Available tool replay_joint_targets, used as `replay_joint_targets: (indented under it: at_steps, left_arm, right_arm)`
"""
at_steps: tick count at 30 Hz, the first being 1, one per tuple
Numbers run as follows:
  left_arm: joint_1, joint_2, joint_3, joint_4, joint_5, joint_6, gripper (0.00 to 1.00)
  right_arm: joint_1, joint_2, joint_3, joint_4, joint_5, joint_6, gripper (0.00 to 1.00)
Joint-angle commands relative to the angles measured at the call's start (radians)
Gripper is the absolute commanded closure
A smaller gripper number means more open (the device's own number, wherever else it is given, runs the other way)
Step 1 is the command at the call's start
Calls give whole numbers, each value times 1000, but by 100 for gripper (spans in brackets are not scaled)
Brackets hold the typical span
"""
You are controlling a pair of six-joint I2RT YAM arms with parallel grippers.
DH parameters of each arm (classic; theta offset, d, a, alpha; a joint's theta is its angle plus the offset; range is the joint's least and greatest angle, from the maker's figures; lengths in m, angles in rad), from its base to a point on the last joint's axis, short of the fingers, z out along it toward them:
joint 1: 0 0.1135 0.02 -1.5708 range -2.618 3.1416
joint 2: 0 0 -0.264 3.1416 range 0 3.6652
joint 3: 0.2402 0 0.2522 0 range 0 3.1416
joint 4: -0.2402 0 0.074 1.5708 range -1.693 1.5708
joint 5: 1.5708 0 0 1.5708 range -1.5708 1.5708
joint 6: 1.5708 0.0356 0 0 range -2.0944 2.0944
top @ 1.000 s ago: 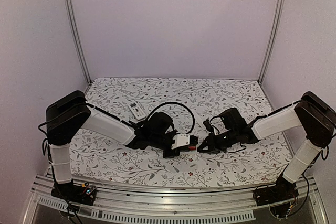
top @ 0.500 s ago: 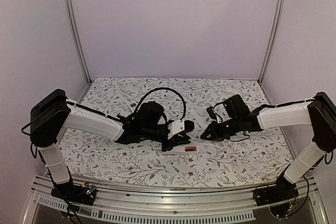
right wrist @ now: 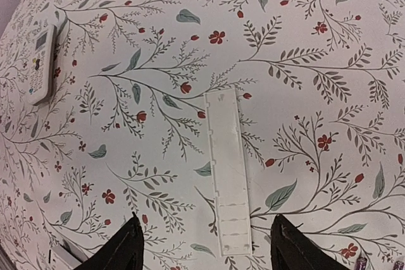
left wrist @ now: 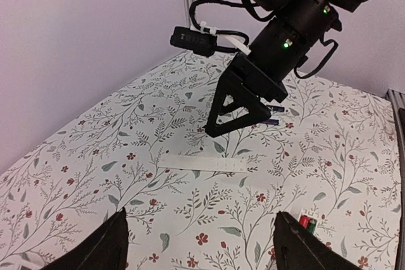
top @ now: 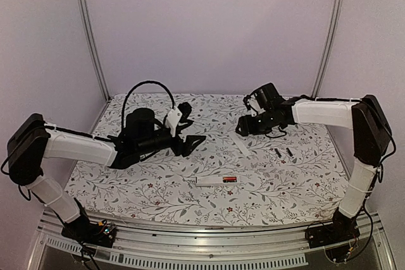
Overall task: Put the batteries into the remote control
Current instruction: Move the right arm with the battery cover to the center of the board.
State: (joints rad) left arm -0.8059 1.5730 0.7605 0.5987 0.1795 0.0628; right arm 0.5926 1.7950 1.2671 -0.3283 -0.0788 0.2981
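The long white remote control lies flat near the table's front middle, apart from both grippers. Its open compartment holds two batteries, one red and one green, seen in the left wrist view. Two loose black batteries lie on the cloth to the right. The white battery cover lies face down below my right gripper, also in the left wrist view. My left gripper hovers open and empty at mid left. My right gripper hovers open and empty at the rear right.
A small white remote with buttons lies further left on the floral cloth; the left arm hides it in the top view. Pale lilac walls and metal posts enclose the table at the back and sides.
Both grippers have opened, risen and drawn back from the front middle, left to the left, right to the rear right. The remote they held between them now lies on the cloth.
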Motion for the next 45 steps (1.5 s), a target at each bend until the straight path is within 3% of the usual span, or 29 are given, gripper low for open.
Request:
replay_joint_targets:
  at_steps: [1, 10, 15, 21, 27, 45]
  left_arm:
    - [11, -43, -45, 14, -174, -75, 20]
    - [10, -51, -37, -29, -231, -64, 20]
    - [9, -51, -35, -25, -224, -64, 20]
    - [10, -64, -35, -28, -238, -30, 20]
    - [10, -68, -35, -28, -246, -14, 20]
    - [9, -70, -35, -37, -260, 2, 20]
  right_arm:
    - [-2, 159, 95, -112, 73, -54, 33]
    - [48, 319, 211, -178, 73, -83, 35]
    - [59, 366, 218, -189, 118, -79, 41]
    - [69, 397, 210, -236, 193, -83, 58]
    - [87, 361, 137, -241, 189, -91, 66]
    - [120, 104, -216, -244, 138, -2, 74]
